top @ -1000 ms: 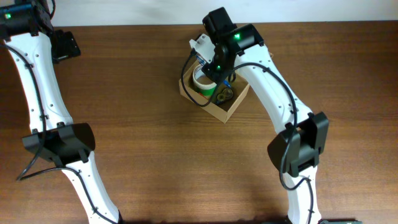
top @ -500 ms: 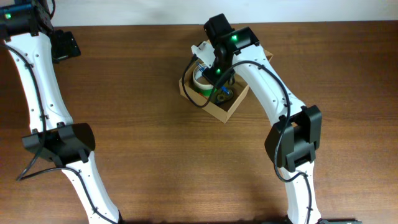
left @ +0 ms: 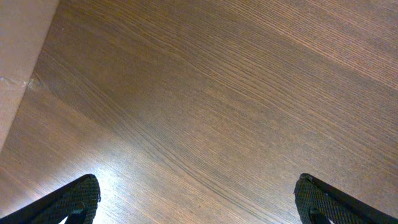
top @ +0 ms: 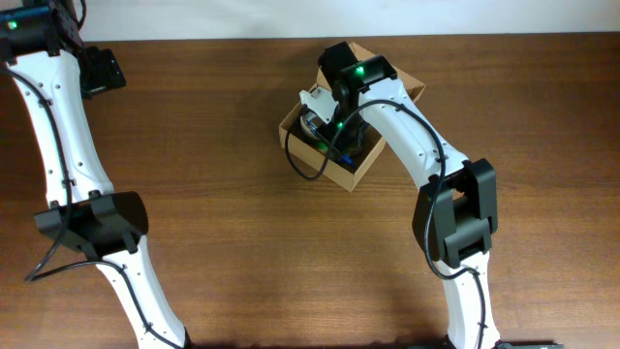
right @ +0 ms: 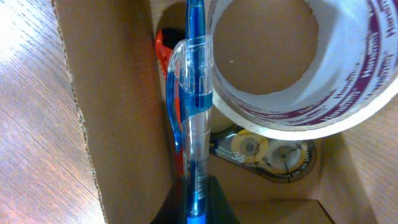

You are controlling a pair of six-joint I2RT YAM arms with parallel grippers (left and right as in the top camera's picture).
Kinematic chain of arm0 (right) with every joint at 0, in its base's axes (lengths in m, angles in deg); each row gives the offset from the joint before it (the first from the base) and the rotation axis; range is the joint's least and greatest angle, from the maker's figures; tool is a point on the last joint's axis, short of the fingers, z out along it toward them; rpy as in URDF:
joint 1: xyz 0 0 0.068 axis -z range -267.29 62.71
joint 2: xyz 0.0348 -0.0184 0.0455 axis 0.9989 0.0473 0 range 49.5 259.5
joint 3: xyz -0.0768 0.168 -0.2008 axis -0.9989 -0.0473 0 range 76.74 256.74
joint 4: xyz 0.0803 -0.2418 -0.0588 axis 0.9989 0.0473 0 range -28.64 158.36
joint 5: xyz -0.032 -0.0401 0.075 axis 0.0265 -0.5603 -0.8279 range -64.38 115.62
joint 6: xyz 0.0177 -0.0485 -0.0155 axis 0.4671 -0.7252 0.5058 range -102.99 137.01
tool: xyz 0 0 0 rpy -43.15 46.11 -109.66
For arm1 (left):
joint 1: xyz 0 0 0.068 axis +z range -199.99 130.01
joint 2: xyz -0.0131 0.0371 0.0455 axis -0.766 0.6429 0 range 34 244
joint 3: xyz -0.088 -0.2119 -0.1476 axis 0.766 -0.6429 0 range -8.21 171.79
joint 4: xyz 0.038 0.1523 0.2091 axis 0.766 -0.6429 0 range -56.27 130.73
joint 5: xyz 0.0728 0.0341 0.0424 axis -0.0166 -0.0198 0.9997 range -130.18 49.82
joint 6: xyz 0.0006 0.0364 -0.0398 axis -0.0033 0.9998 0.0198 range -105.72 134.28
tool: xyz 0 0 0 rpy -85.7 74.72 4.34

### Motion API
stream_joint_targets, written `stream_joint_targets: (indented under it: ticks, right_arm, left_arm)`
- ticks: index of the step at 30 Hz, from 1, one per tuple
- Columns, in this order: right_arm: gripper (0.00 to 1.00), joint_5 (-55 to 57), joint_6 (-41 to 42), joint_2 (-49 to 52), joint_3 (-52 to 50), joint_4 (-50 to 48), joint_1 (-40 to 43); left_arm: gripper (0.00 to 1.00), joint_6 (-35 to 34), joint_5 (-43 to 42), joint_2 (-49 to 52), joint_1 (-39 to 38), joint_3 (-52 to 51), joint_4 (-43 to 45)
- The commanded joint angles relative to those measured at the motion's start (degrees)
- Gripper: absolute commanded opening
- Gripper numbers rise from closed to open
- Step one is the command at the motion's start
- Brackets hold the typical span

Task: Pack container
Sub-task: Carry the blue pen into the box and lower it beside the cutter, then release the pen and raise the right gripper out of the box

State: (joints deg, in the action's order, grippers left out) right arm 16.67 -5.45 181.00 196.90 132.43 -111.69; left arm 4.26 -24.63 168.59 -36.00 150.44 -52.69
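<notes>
The tan cardboard container stands open at the table's back middle, its lid folded back. My right gripper reaches down into it and is shut on a blue pen, held level over the box's inside. In the right wrist view the box wall is at left. A white tape roll with purple lettering, a clear correction-tape dispenser and an orange item lie inside. My left gripper is open over bare wood, far from the box.
The wooden table stretches around the box. The left arm runs along the left side. A pale board edge shows at the left of the left wrist view.
My right gripper has moved down and deeper into the container with the pen, now covering the tape roll from overhead. The left arm has not moved.
</notes>
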Motion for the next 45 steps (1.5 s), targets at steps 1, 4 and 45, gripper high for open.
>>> stream_joint_targets:
  ticks: [1,4,45]
  right_arm:
    - [0.04,-2.03,0.39,0.46,-0.55,-0.11,-0.35]
    - [0.04,-2.05,0.35,0.46,-0.83,-0.20,-0.87]
    - [0.38,1.77,3.39,-0.61,17.00,2.16,-1.84]
  left_arm:
    - [1.00,0.28,-0.20,-0.50,0.20,-0.37,0.13]
    - [1.00,0.28,-0.20,-0.50,0.20,-0.35,0.13]
    - [1.00,0.28,-0.20,-0.50,0.20,-0.37,0.13]
